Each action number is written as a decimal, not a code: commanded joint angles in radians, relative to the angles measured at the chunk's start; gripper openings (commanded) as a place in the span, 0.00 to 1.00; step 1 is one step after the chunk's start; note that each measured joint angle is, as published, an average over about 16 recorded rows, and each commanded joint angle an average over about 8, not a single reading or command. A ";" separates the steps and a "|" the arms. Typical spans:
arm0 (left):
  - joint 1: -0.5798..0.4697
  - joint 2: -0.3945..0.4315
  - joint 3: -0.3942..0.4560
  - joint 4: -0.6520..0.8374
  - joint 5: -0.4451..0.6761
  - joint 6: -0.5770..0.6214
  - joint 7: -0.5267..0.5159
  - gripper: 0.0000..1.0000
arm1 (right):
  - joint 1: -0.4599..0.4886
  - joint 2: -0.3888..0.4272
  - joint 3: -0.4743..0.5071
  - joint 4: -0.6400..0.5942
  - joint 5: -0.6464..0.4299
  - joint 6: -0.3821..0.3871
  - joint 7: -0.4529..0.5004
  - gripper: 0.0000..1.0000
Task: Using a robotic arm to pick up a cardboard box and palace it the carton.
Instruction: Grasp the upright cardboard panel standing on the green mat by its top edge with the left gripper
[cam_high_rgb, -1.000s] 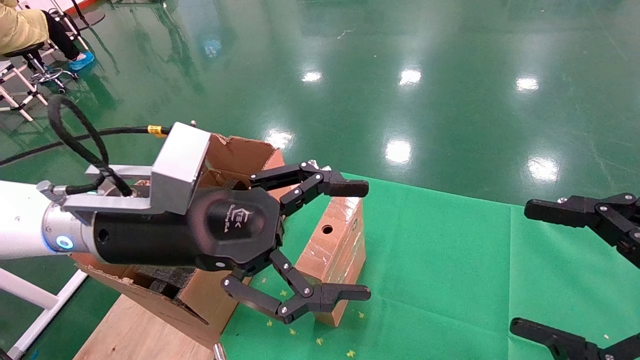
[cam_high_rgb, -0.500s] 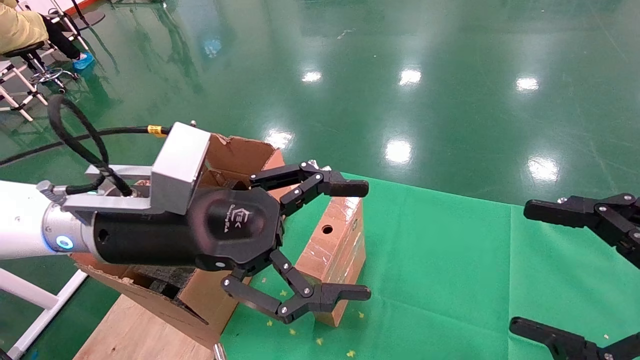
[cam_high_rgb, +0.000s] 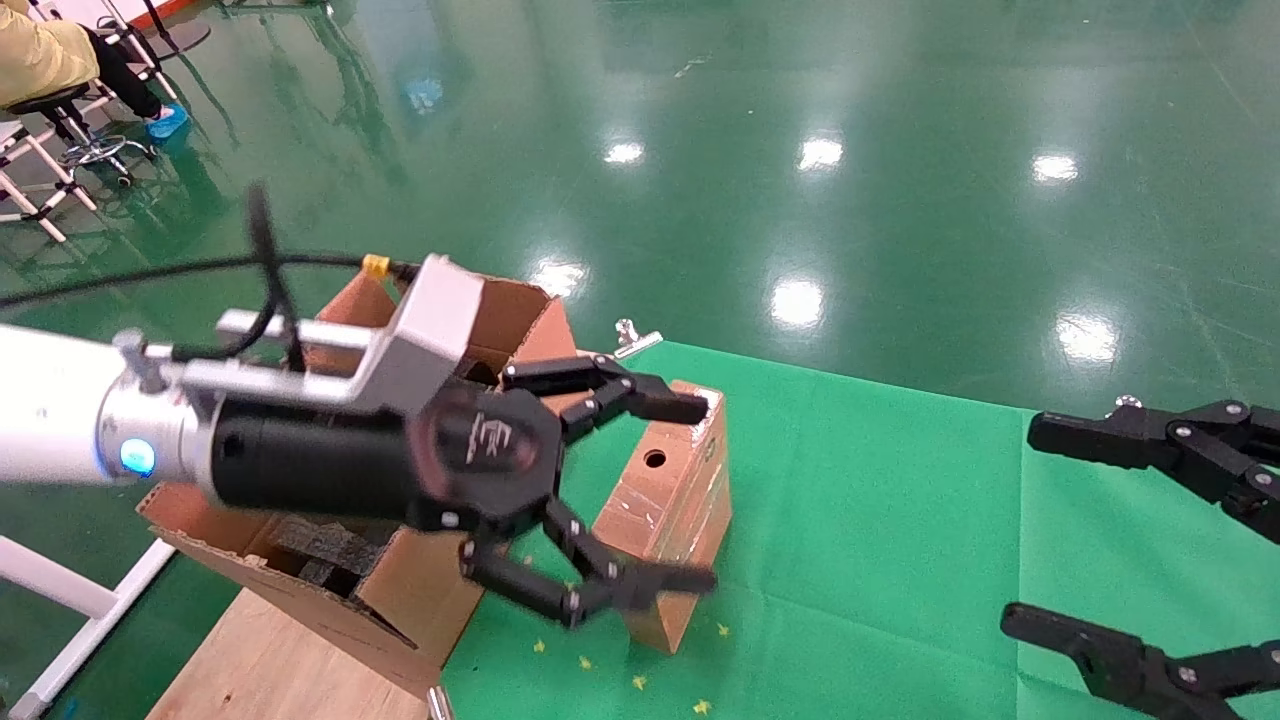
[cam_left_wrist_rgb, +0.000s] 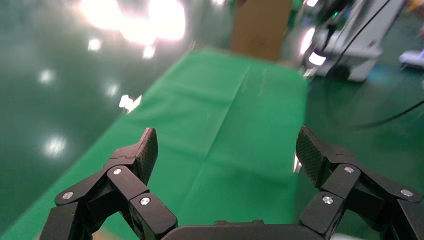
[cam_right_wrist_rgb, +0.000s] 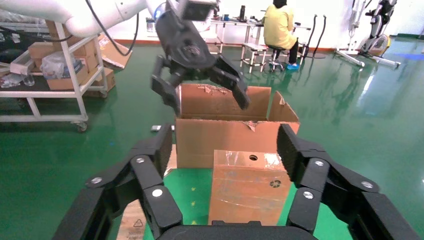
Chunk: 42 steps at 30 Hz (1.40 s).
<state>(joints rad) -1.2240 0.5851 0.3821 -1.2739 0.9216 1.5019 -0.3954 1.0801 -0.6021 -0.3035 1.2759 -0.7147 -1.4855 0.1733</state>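
Note:
The cardboard box (cam_high_rgb: 668, 505) stands on edge on the green cloth, taped, with a round hole in its top face. It also shows in the right wrist view (cam_right_wrist_rgb: 249, 190) with a recycling mark. The carton (cam_high_rgb: 412, 590) with torn flaps and black foam stands just left of it, and shows in the right wrist view (cam_right_wrist_rgb: 225, 135). My left gripper (cam_high_rgb: 692, 494) on the white arm is open and empty, hovering above the box, its fingers spread along the box's length; it shows in its own view (cam_left_wrist_rgb: 226, 147) and in the right wrist view (cam_right_wrist_rgb: 207, 102). My right gripper (cam_high_rgb: 1022, 522) is open and empty at the right, pointing at the box (cam_right_wrist_rgb: 225, 150).
The green cloth (cam_high_rgb: 880, 520) covers the table right of the box. The carton rests on a wooden board (cam_high_rgb: 270, 665). A metal clamp (cam_high_rgb: 634, 338) holds the cloth's far edge. A seated person (cam_high_rgb: 40, 50) is far left; a shelf cart (cam_right_wrist_rgb: 55, 65) stands beyond.
My left gripper has rolled and dipped toward the box, its upper finger now lower over the box's far end. My right gripper has closed slightly.

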 joint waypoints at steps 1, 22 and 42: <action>-0.038 -0.008 0.023 0.002 0.048 -0.002 -0.051 1.00 | 0.000 0.000 0.000 0.000 0.000 0.000 0.000 0.00; -0.267 0.038 0.179 -0.004 0.361 0.040 -0.349 1.00 | 0.000 0.000 0.000 0.000 0.000 0.000 -0.001 0.00; -0.554 0.217 0.523 0.146 0.578 0.083 -0.759 1.00 | 0.000 0.000 -0.001 -0.001 0.000 0.000 -0.001 0.00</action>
<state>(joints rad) -1.7738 0.8029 0.8999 -1.1300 1.5001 1.5848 -1.1420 1.0806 -0.6017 -0.3048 1.2750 -0.7144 -1.4850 0.1723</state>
